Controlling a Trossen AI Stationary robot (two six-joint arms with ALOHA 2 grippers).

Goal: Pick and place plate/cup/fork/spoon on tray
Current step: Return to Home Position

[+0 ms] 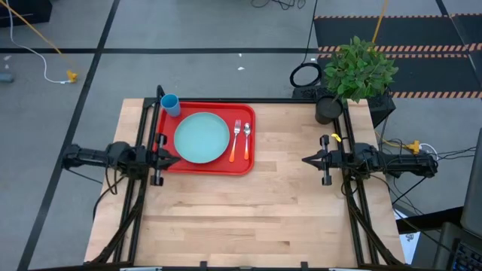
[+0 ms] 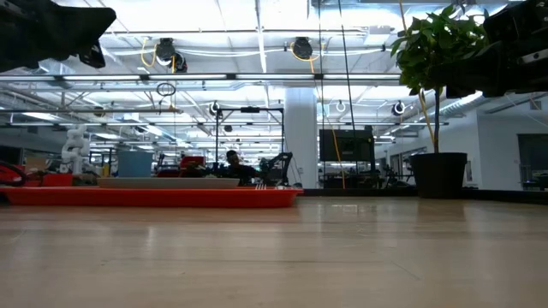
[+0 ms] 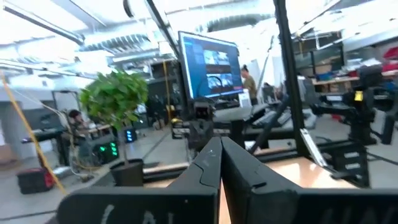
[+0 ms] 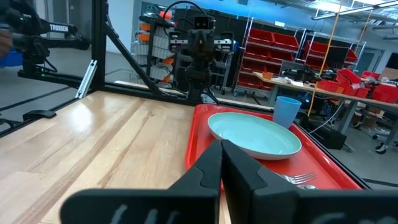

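Tray [image 1: 203,170] holds the full set: plate [image 1: 202,137] in the middle, cup [image 1: 170,105] tucked in the corner beside it, fork [image 1: 235,141] then spoon [image 1: 246,141] parallel on the plate's right. We judge placing done. Left gripper [image 1: 172,159] is at the tray's left edge, fingers pressed together and empty. Right gripper [image 1: 307,159] is well apart, likewise closed on nothing. Only the right looks parked.

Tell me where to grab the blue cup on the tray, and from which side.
Grip the cup across its rim, coming straight down from above. It stands upright, mouth open, in the far left corner of the tray beside the plate, so a side approach would likely be crowded by tray wall and plate.
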